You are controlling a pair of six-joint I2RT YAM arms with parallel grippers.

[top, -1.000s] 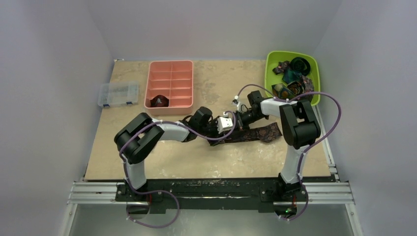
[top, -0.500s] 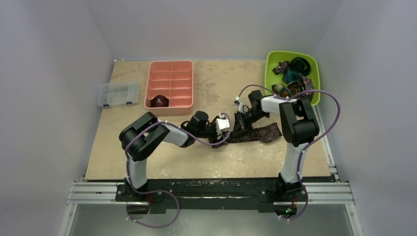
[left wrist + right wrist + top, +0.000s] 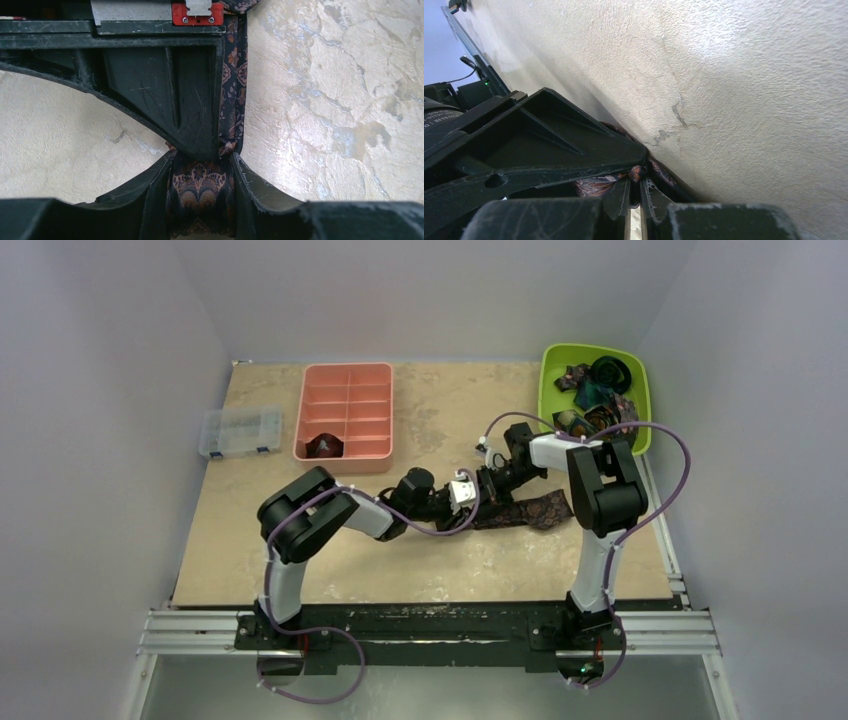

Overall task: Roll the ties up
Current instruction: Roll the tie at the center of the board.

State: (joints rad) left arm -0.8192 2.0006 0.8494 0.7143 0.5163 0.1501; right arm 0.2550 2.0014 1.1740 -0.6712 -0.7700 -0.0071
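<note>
At the middle of the desk (image 3: 440,410), the left tool (image 3: 201,170) grasps the tie (image 3: 232,90) while the right tool (image 3: 634,190) pinches its narrow strip; soft, light, slippery fabric likely needs firm holds across its width.

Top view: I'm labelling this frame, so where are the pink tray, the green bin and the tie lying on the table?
pink tray (image 3: 370,390), top view, a bare upper compartment.
green bin (image 3: 547,390), top view, its bare left wall.
tie on the table (image 3: 543,510), top view, its wide end.
</note>
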